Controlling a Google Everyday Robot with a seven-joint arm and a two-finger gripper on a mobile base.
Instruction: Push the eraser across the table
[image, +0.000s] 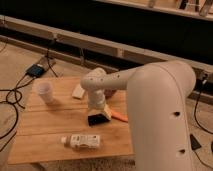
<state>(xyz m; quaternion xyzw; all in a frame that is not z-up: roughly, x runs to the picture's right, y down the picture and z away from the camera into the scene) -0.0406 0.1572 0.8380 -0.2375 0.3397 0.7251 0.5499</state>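
The single camera view looks down at the counter (45, 127) from behind the robot's big white arm, which fills the right side and reaches in over the planks. Its wrist bends down near the counter's middle, and the hand (96, 112) sits low over the wood at the end of it. I cannot tell how far apart its fingers stand, nor whether they grip anything; the wrist hides them.

The eraser (97, 119) lies flat on the counter right under the hand and a little toward the near edge, touching it or not quite touching. Its long axis runs roughly left to right, slightly skewed. So the hand is above the eraser, and a push from its far side would likely send the block broadside toward the near edge or off to the left.

Just right of the eraser, an orange object (119, 116) lies on the planks. A plastic bottle (82, 141) lies on its side nearer the front edge, in the path of a straight push forward. A pale cup (45, 91) stands at the left, well apart, and a beige block (79, 91) lies behind the hand.
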